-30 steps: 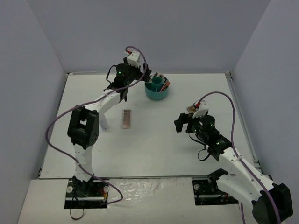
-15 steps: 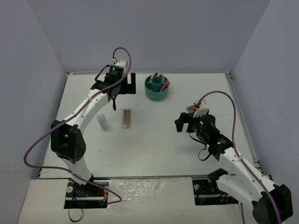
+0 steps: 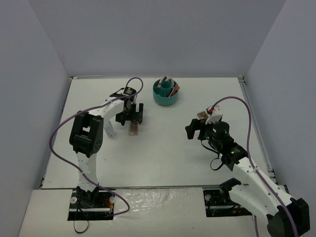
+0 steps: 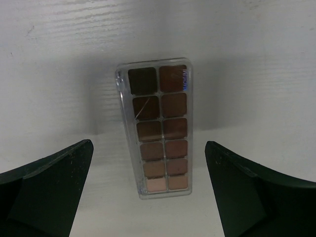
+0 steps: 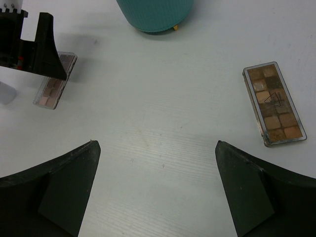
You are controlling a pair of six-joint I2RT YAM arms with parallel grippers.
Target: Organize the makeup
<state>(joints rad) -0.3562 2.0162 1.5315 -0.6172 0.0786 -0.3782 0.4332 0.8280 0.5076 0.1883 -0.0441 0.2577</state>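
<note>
Our left pincer (image 3: 131,116) hangs right over a flat clear plastic palette (image 4: 159,129) filled with brown and pink squares of colour. The palette lies flat on the white surface (image 3: 163,143), near the round teal cup (image 3: 166,97), a bit to the cup's left and closer to our arms. The left pincer is wide open and holds nothing. In the left wrist view one dark finger (image 4: 54,187) sits off to each side of the palette, and neither one touches it.

What matters most is which way the palette points. Its long way runs down the gap between the two fingers, only a tiny bit slanted. So its two long edges face the fingers. We think that if the pincer goes down and squeezes, it will catch the palette the thin way across, which looks like a good fit. The palette sits about in the middle of the gap, so little sideways sliding seems needed. It lies very flat, though, so the fingers may have to go low, close to the surface, to catch the edges.

Our right pincer (image 5: 157,144) is wide open as well and holds nothing. It is well apart from this palette, so the left arm is the nearer one. A second flat palette (image 5: 271,103), with a dark frame and brown squares, lies off to the right pincer's right side.
</note>
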